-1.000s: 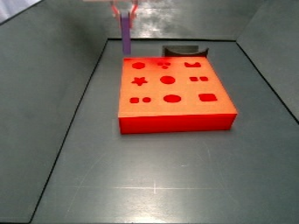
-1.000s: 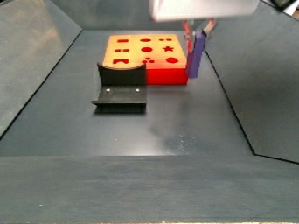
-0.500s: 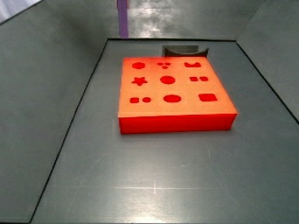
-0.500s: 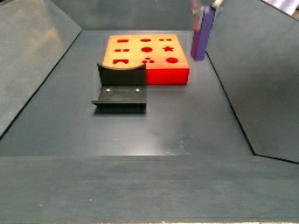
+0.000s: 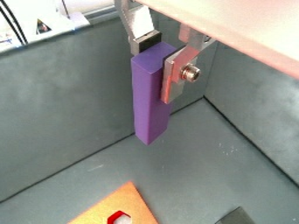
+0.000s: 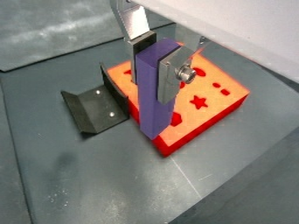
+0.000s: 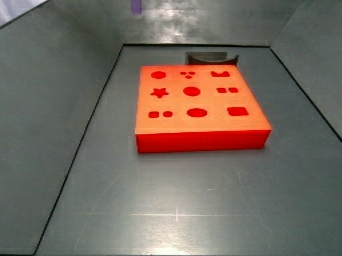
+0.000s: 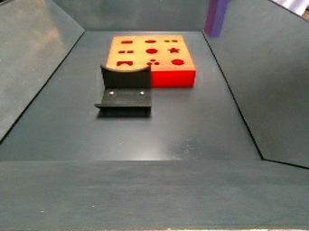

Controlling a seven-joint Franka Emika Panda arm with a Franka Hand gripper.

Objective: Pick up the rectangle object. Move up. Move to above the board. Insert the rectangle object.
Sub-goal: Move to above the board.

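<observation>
The purple rectangle object (image 5: 149,101) hangs upright between the gripper's silver fingers, and it also shows in a wrist view (image 6: 151,96). The gripper (image 5: 162,58) is shut on its upper end, as seen in both wrist views (image 6: 159,63). It holds the rectangle object high above the floor, beside the red-orange board (image 6: 216,96). In both side views only the block's lower end shows at the top edge (image 7: 139,6) (image 8: 219,16), and the gripper itself is out of frame. The board (image 7: 198,105) (image 8: 151,56) lies flat with its cut-outs up, and one corner shows in a wrist view (image 5: 111,210).
The dark fixture (image 8: 125,90) stands against one short side of the board, also seen in a side view (image 7: 207,55) and a wrist view (image 6: 93,109). Grey sloping walls (image 7: 60,70) enclose the dark floor (image 8: 157,135).
The gripper has risen with the rectangle object. The block hung beside the board a second ago; now only its lower end shows at the top of both side views.
</observation>
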